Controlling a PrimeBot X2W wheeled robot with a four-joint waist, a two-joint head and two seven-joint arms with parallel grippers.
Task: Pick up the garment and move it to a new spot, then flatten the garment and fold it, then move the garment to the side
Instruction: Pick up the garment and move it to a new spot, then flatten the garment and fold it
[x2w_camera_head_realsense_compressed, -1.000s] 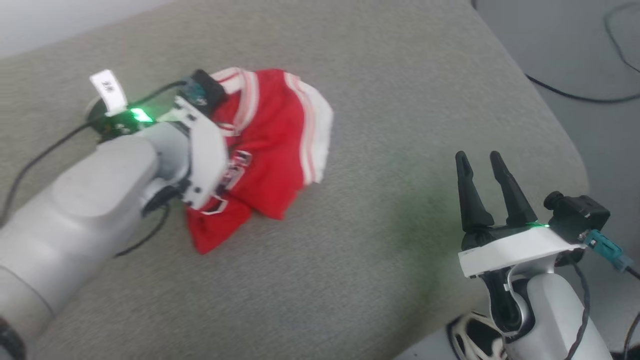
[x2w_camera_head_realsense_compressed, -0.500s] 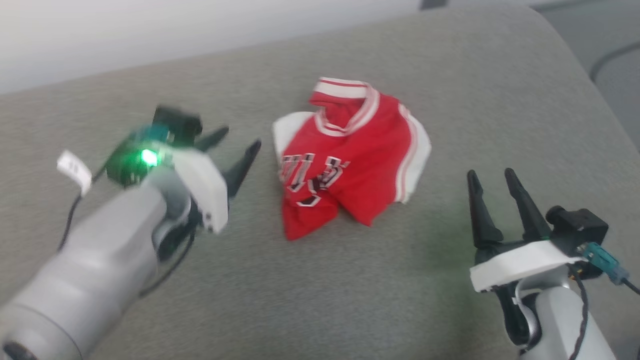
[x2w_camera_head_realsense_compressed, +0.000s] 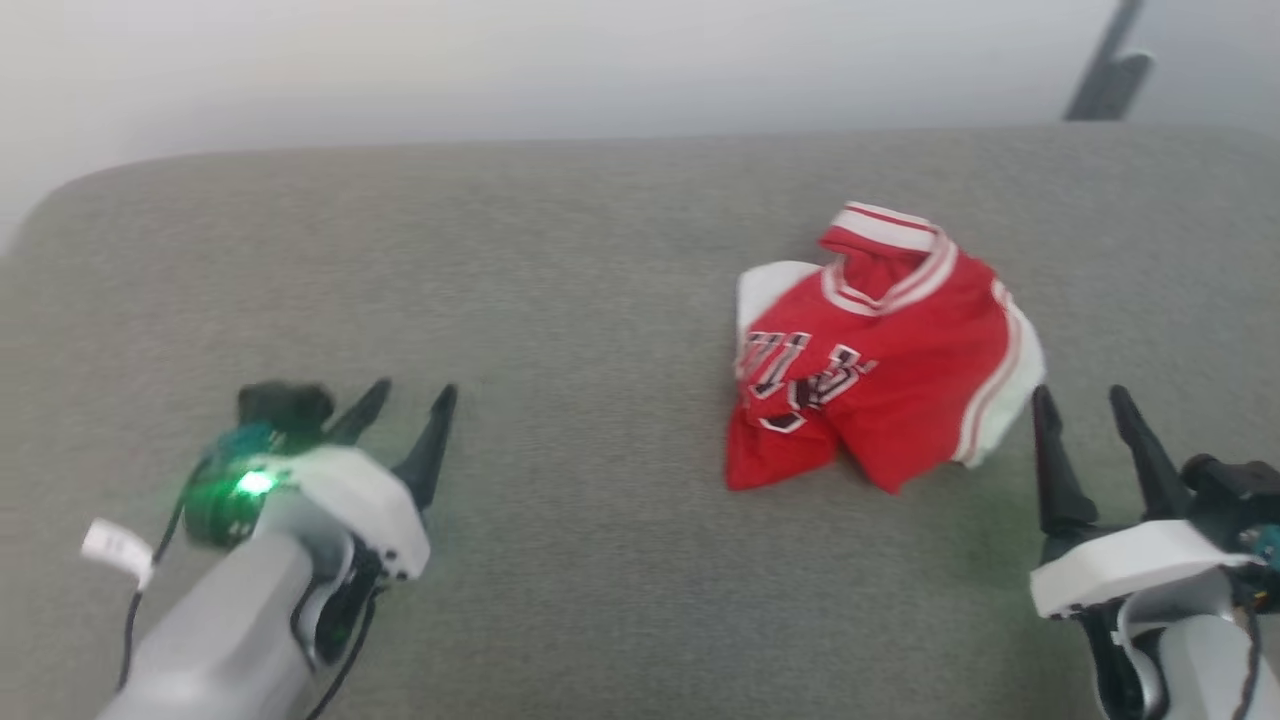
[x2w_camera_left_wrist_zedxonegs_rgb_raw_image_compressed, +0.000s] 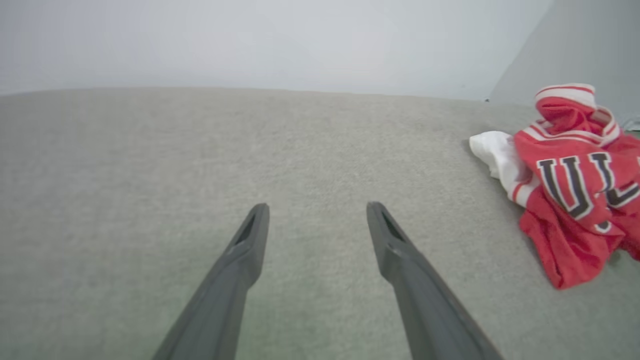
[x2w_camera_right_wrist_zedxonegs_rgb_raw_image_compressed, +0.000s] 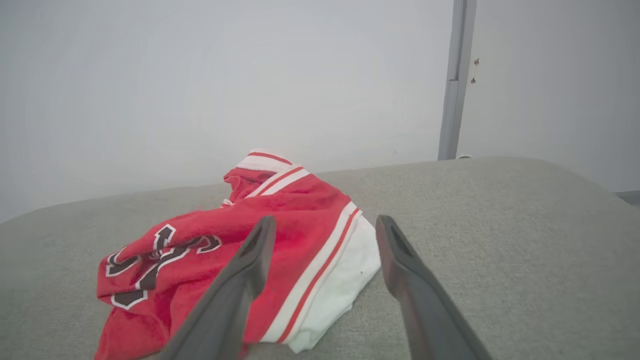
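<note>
The garment (x2w_camera_head_realsense_compressed: 880, 350) is a red jersey with white sleeves and striped trim, lying crumpled in a heap on the grey cushioned surface (x2w_camera_head_realsense_compressed: 560, 300), right of centre in the head view. Part of its dark lettering shows. My left gripper (x2w_camera_head_realsense_compressed: 410, 395) hovers open and empty far to the left of it; the left wrist view has the garment (x2w_camera_left_wrist_zedxonegs_rgb_raw_image_compressed: 575, 185) at its right edge, beyond the left gripper (x2w_camera_left_wrist_zedxonegs_rgb_raw_image_compressed: 316, 209). My right gripper (x2w_camera_head_realsense_compressed: 1080, 400) is open just right of the heap. In the right wrist view the garment (x2w_camera_right_wrist_zedxonegs_rgb_raw_image_compressed: 235, 245) lies just ahead of the right gripper (x2w_camera_right_wrist_zedxonegs_rgb_raw_image_compressed: 325, 221).
The grey cushioned surface curves down at its left end (x2w_camera_head_realsense_compressed: 40, 215) and ends at a pale wall behind (x2w_camera_head_realsense_compressed: 500, 60). A dark post (x2w_camera_head_realsense_compressed: 1105, 65) stands at the back right. Bare cushion stretches between the left gripper and the garment.
The left gripper has drawn away from the garment to the left, still open. The head camera has swung, shifting the whole scene; the garment lies crumpled as before.
</note>
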